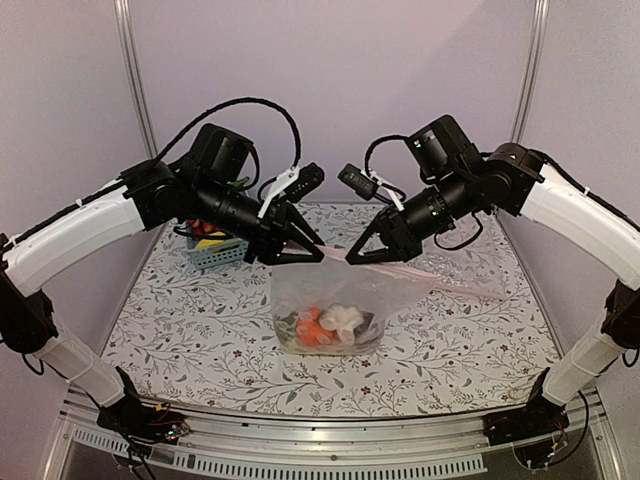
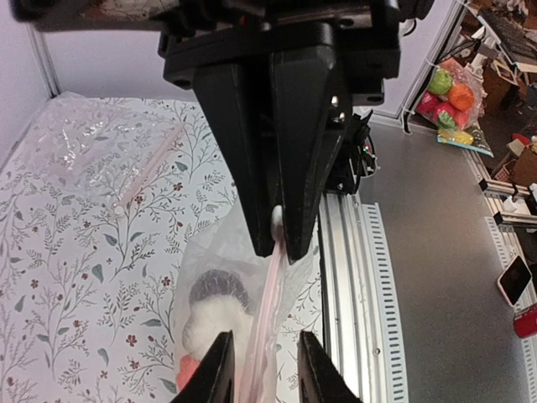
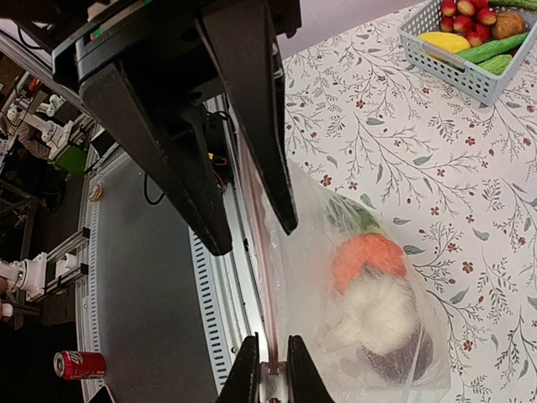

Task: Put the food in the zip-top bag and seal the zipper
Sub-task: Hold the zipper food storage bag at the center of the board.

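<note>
Right gripper clamps zipper; left gripper straddles same strip, jaws apart; zip-top bag hangs beneath over table, food inside; blue basket partly hidden behind left arm; second clear bag lies beside.

Left gripper and right gripper meet at zip-top bag's raised mouth. Food bunched at bottom, on table.

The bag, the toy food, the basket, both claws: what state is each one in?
zip-top bag: held by its mouth edge.
food: inside the bag, at its bottom.
zipper: clamped at one spot; sealed or not, unclear.
left gripper: open, straddling the zipper.
right gripper: shut on the zipper.
basket: partly filled with produce.
</note>
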You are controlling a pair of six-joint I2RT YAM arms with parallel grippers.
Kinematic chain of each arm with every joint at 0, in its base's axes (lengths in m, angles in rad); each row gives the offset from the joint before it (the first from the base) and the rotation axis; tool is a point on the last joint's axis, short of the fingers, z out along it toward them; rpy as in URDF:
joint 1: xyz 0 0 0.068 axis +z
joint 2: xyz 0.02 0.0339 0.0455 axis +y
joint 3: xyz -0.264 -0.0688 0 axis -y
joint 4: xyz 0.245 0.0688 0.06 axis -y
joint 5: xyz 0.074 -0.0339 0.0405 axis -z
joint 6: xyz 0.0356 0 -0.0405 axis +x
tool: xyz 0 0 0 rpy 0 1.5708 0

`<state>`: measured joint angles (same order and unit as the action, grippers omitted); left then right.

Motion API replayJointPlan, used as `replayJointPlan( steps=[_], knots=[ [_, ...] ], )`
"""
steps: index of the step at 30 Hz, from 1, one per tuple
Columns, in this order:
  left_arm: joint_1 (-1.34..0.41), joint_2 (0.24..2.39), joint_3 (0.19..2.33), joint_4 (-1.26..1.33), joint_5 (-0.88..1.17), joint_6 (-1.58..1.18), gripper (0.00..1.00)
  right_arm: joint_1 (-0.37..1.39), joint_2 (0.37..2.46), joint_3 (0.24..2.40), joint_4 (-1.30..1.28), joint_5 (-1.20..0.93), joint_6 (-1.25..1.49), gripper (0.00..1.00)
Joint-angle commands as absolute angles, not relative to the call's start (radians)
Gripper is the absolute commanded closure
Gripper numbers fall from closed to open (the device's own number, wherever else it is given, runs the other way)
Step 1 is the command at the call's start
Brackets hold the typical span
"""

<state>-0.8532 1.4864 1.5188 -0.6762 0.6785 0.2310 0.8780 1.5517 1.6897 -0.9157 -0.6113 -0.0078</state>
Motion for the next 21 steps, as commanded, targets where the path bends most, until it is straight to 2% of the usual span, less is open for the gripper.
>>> replayJointPlan(
  steps=[1, 7, 11, 21],
  knots=[
    [-0.868, 1.49, 1.512, -0.643, 0.716, 0.211, 0.79, 0.889, 1.536, 1.681, -0.912, -0.588, -0.028, 1.0],
    [-0.868, 1.489, 1.493, -0.614, 0.733, 0.194, 0.95, 0.896, 1.542, 1.666, -0.903, -0.577, -0.035, 1.0],
    [-0.868, 1.488, 1.484, -0.607, 0.741, 0.189, 1.0, 0.902, 1.545, 1.653, -0.888, -0.58, -0.034, 1.0],
    [-0.864, 1.445, 1.414, -0.506, 0.701, 0.137, 1.0, 0.904, 1.531, 1.618, -0.863, -0.57, -0.025, 1.0]
  ],
)
